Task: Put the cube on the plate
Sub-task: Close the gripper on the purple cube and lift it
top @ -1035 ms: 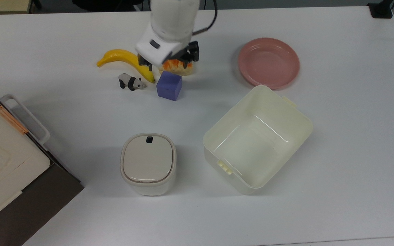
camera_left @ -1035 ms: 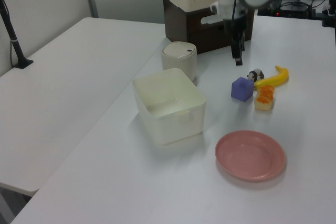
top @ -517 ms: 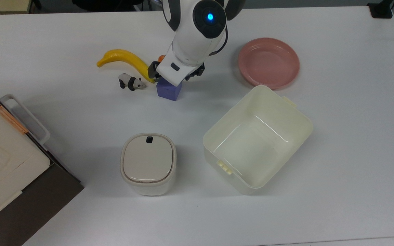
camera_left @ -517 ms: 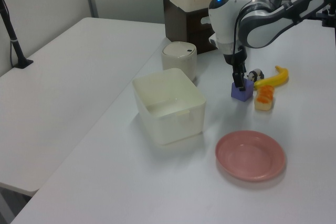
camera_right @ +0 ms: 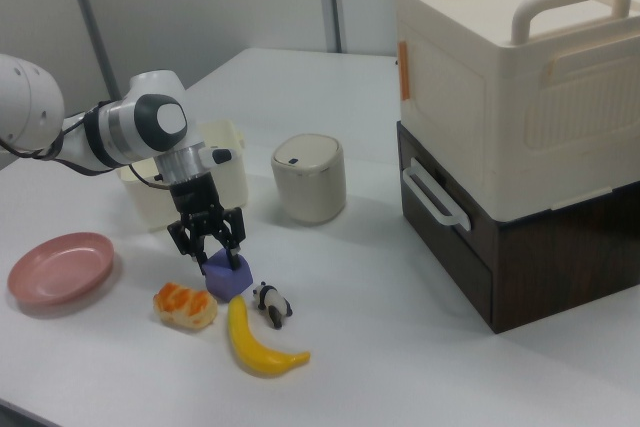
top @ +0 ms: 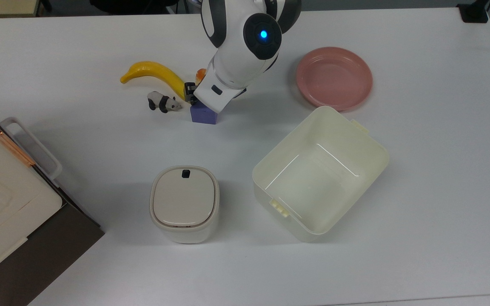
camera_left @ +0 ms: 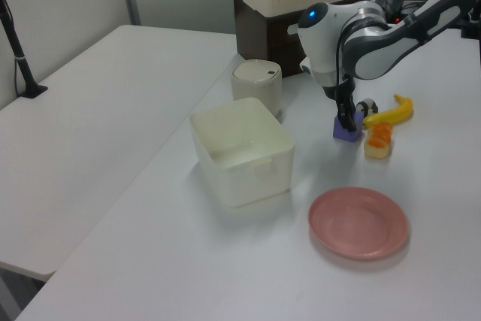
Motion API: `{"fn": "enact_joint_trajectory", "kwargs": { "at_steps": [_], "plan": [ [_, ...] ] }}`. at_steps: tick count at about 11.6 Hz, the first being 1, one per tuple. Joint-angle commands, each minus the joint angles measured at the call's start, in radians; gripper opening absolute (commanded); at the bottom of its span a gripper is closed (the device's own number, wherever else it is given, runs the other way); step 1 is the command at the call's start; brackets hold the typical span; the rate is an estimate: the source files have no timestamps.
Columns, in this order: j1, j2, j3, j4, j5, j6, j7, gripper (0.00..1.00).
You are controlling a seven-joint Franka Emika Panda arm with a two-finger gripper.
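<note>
The purple-blue cube (top: 203, 117) sits on the white table between a toy panda and a toy bread, its upper part hidden by my wrist in the top view. My gripper (camera_right: 218, 257) is lowered over the cube (camera_right: 228, 281), open, with one black finger on each side of the cube's top. In the left view the gripper (camera_left: 347, 119) stands directly on top of the cube (camera_left: 345, 134). The pink plate (top: 334, 78) lies empty toward the top view's right, apart from the cube, and appears near the front in the left view (camera_left: 359, 223).
A yellow banana (top: 153, 72), a panda figure (top: 163, 102) and a toy bread (camera_right: 184, 306) crowd the cube. A cream open tub (top: 319, 174) sits below the plate, and a lidded bin (top: 184, 204) further left. Stacked storage boxes (camera_right: 510, 117) stand at the table's edge.
The arm swung over the cube and came down until the fingers straddle it. The cube has shifted slightly toward the top view's left.
</note>
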Motion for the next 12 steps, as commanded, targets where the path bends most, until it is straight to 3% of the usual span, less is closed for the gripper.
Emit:
{"fn": "enact_joint_trajectory", "kwargs": {
  "at_steps": [1, 2, 6, 10, 12],
  "plan": [
    [0.007, -0.009, -0.004, -0.034, -0.017, 0.013, -0.007, 0.3],
    [0.008, -0.009, -0.004, -0.034, -0.017, 0.015, 0.011, 0.12],
    [0.008, -0.057, 0.057, -0.007, -0.011, -0.028, 0.064, 0.07],
    [0.007, -0.097, 0.185, 0.024, -0.004, -0.129, 0.102, 0.07],
    [0.004, -0.095, 0.203, 0.024, -0.004, -0.129, 0.12, 0.0]
  ]
}}
